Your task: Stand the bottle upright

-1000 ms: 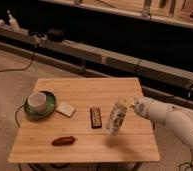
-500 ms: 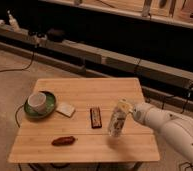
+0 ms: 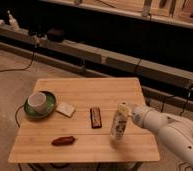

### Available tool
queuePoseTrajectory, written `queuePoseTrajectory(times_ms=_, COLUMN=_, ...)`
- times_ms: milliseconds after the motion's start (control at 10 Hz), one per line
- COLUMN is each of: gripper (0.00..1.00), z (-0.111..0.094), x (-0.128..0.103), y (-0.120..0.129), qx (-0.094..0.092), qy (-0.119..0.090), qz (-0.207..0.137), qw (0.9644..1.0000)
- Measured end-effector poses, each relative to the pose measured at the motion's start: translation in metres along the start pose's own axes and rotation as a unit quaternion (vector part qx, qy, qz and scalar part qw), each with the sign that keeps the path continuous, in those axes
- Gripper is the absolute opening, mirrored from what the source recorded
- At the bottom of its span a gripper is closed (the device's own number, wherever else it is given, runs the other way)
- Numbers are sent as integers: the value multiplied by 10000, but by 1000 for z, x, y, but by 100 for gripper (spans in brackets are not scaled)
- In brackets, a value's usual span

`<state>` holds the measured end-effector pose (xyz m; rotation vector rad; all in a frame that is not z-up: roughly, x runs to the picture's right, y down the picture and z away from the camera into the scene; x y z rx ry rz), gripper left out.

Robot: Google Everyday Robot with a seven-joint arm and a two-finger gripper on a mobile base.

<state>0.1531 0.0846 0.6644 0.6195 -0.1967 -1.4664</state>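
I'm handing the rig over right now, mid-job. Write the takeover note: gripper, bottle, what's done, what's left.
Gripper: at the right side of the wooden table, against the upper part of the bottle, arm reaching in from the right.
Bottle: near the table's right front, close to upright, leaning slightly, base on or near the tabletop.
Done: bottle is raised nearly to standing.
Left: settle it fully upright, let go, pull the arm clear without knocking it.
Nearby: dark bar just left of the bottle; sausage-shaped thing and cup on green plate farther left.

A wooden desk (image 3: 85,90) is standing on a grey carpet floor (image 3: 10,80), the gripper (image 3: 127,114) at its right, dim shelving (image 3: 115,60) running behind.
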Motion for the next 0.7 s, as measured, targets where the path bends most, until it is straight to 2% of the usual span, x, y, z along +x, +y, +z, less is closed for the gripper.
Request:
queuePoseTrajectory(times_ms=200, gripper=0, z=-1, x=1, y=15, qx=-169, qy=69, qz=114, qw=9998)
queuePoseTrajectory(times_ms=700, gripper=0, z=5, x=11, y=29, qx=-322, qy=325, qz=60, qw=9989)
